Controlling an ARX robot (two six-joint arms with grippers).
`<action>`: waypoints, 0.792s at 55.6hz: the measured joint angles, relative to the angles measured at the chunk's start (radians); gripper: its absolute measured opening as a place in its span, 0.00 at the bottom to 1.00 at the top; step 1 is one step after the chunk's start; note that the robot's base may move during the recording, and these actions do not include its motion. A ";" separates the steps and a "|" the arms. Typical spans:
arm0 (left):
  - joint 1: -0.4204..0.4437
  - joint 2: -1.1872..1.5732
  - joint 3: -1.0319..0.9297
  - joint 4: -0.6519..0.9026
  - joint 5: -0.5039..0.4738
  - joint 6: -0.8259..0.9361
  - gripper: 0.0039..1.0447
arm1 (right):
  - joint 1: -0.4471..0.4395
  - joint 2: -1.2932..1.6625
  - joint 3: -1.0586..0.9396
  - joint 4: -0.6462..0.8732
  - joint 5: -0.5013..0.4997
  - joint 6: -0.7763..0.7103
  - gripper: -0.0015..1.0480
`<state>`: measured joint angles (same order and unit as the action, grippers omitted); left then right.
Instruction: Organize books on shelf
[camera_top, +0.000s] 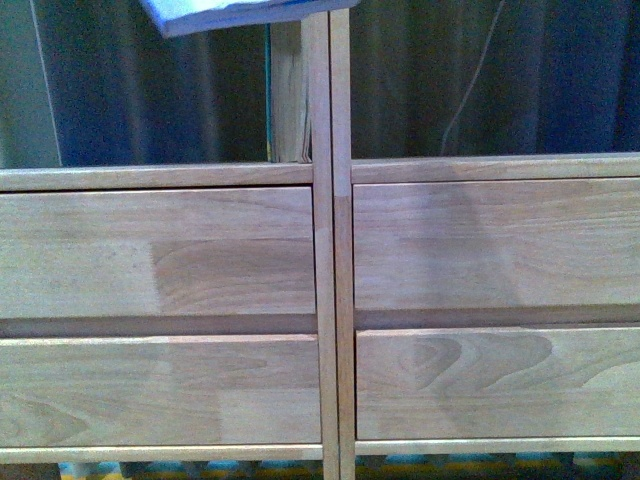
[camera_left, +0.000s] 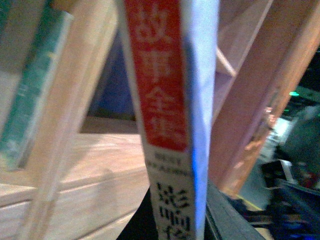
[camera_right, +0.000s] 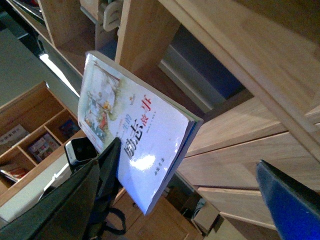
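Your left hand grips the paperback, tilted and not yet in the shelf where the thick book already stands; whether your right hand is closed, you cannot tell.

Paperback spine was white with red block, dark characters; cover pale with colourful illustration. Thicker book edge teal. Shelf light grained wood.
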<state>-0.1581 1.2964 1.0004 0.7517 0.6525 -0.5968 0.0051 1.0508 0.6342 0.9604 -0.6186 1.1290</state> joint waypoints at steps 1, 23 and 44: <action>0.011 0.008 0.010 -0.011 -0.019 0.031 0.06 | -0.024 -0.010 -0.008 0.003 -0.013 0.001 0.94; 0.101 0.351 0.357 -0.199 -0.366 0.615 0.06 | -0.353 -0.216 -0.127 0.067 -0.225 0.092 0.93; 0.014 0.614 0.668 -0.288 -0.489 0.889 0.06 | -0.361 -0.394 -0.195 0.048 -0.248 0.169 0.93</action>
<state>-0.1440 1.9102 1.6680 0.4641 0.1638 0.2924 -0.3557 0.6563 0.4397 1.0088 -0.8661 1.2980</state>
